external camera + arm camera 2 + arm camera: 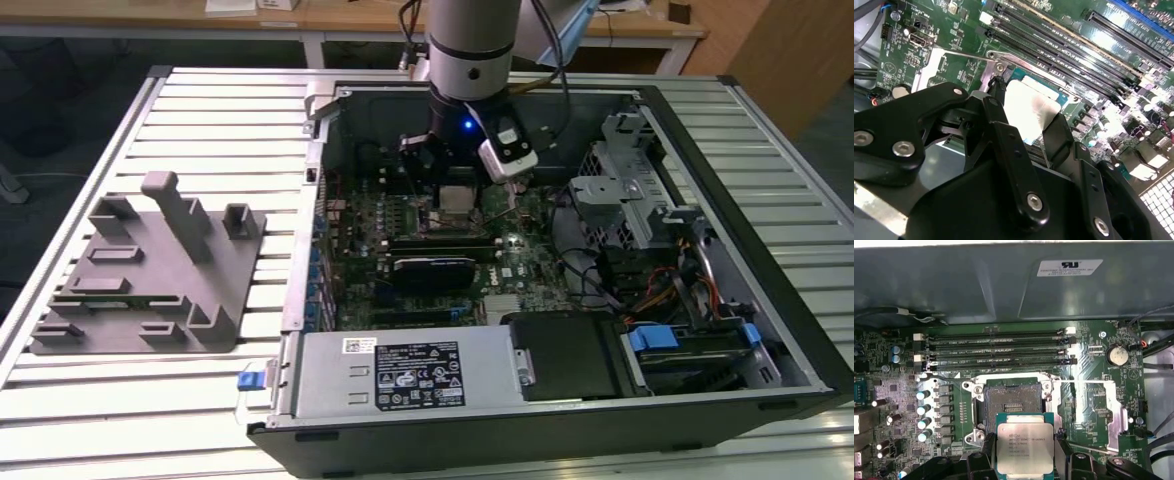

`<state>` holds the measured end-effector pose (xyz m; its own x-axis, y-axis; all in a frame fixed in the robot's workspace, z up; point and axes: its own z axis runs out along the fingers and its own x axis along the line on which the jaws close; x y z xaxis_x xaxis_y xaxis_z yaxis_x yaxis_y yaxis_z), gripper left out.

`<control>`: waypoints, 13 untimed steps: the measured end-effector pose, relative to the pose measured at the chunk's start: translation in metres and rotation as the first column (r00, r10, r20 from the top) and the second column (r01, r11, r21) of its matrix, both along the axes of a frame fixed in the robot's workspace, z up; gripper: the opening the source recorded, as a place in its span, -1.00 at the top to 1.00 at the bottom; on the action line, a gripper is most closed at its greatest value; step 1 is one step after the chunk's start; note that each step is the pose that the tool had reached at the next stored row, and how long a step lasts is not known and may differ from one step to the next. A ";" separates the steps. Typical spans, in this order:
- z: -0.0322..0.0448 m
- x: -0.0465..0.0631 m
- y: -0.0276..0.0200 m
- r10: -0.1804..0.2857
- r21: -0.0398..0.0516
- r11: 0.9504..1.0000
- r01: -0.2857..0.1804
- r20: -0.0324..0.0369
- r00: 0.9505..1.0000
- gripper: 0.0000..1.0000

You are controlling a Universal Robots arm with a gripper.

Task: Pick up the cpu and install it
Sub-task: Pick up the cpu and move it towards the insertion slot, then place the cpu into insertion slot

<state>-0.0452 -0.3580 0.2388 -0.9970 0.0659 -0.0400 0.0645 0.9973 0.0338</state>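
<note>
Inside the open PC case (747,250), the gripper (1025,460) is clamped on the cpu (1024,440), a finger each side, chip flat, metal top up. The cpu is just beside the bare socket (1013,402) on the green mobo (899,390), not seated. A grey plastic tray (147,270) sits on the slatted worktop (200,100), on the exterior view's left of the case.

The cpu (1025,445) is cut off by the first wrist view's edge (the gripper (1025,454) covers its sides).
</note>
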 end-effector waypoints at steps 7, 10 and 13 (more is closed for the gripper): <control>-0.0002 0.001 0.0012 0.001 0.000 1.000 -0.001 0.000 1.000 -0.08; -0.0002 0.001 0.0012 0.001 0.000 1.000 -0.001 0.000 1.000 -0.08; -0.0002 0.001 0.0011 0.001 0.000 1.000 -0.001 0.000 1.000 -0.08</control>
